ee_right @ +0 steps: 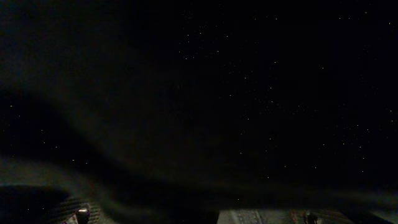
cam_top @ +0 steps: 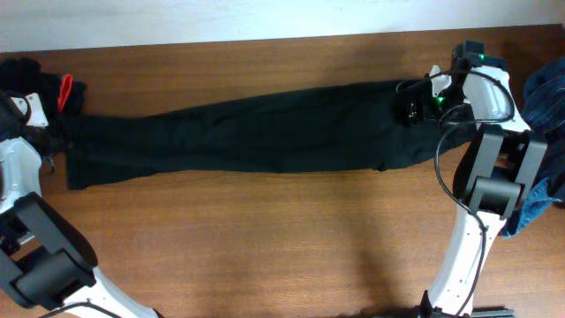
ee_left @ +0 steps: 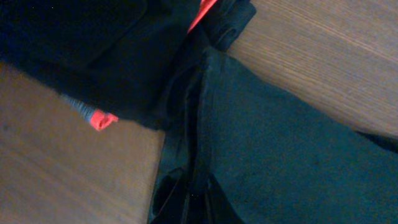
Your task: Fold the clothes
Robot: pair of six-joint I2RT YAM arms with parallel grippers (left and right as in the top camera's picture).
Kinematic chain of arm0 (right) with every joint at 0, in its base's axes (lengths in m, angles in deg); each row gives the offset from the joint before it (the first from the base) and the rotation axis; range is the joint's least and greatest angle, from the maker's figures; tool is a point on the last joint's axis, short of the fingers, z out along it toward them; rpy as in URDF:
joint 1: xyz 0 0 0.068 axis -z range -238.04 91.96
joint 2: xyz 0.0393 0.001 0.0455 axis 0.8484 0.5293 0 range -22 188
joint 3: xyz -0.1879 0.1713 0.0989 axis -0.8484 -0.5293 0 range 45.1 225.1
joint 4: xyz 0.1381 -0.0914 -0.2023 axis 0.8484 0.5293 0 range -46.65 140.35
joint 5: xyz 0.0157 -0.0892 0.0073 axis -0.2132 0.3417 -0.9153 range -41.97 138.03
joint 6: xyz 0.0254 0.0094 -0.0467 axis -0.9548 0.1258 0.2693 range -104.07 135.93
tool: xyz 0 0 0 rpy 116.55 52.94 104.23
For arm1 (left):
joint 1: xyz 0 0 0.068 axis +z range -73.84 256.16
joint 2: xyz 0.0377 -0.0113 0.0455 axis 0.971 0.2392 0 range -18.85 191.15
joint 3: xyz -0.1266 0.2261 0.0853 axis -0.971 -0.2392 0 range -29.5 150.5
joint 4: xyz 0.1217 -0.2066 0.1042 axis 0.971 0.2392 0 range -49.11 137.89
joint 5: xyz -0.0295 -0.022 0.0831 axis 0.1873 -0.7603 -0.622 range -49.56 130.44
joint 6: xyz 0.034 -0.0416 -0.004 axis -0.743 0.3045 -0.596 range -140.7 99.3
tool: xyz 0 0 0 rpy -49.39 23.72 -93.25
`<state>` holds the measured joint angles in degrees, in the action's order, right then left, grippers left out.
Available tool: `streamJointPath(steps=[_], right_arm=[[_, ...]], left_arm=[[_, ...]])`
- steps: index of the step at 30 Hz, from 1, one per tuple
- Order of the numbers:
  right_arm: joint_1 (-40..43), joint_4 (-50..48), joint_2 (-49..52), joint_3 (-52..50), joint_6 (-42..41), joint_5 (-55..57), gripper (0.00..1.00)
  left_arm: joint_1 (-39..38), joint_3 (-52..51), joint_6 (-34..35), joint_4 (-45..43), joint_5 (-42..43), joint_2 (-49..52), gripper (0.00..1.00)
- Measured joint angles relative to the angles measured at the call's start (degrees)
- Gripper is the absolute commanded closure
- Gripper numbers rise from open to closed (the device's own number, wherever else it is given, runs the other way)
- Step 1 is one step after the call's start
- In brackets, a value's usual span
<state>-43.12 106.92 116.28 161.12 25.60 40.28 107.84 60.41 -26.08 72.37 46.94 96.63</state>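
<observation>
On the table (cam_top: 265, 231), left jaws together at the jeans' (cam_top: 265, 132) hem, right jaws apart; thin pinch could slip.

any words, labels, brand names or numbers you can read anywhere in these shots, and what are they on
None can be read in any view.
black jeans: no tag, print or stamp shows.
red trim on the dark garment at the table's end: plain colour, no lettering.
blue denim: no label visible.
The right wrist view is almost wholly dark, so nothing is legible there.
</observation>
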Motion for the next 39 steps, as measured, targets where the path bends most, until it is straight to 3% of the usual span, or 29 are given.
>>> streamJointPath(steps=[11,13,18,26,28,31,32,34,39], right_arm=[[0.0,0.0,0.0,0.0,0.0,0.0,0.01],[0.0,-0.02,0.0,0.0,0.02,0.0,0.01],[0.0,0.0,0.0,0.0,0.02,0.0,0.01],[0.0,0.0,0.0,0.0,0.02,0.0,0.01],[0.0,-0.02,0.0,0.0,0.0,0.0,0.01],[0.0,-0.02,0.0,0.0,0.02,0.0,0.02],[0.0,-0.02,0.0,0.0,0.04,0.0,0.01],[0.0,-0.02,0.0,0.0,0.02,0.0,0.01],[0.0,-0.02,0.0,0.0,0.02,0.0,0.02]], left_arm=[[0.0,0.31,4.44,7.1,-2.1,-0.33,0.95],[0.0,0.33,4.59,7.1,-2.89,-0.33,0.9],[0.0,0.33,5.03,7.54,-6.88,-0.33,0.01],[-0.02,2.93,5.25,7.56,-8.63,-0.33,0.02],[-0.22,4.92,5.33,9.35,-7.72,-0.33,0.11],[-1.25,8.04,5.51,12.63,-5.64,-0.44,0.61],[-1.7,8.46,5.46,13.62,-5.22,-0.52,0.72],[-3.43,8.79,5.46,16.02,-4.76,-0.7,0.82],[-7.1,7.02,5.44,15.87,-4.55,-0.7,0.83]])
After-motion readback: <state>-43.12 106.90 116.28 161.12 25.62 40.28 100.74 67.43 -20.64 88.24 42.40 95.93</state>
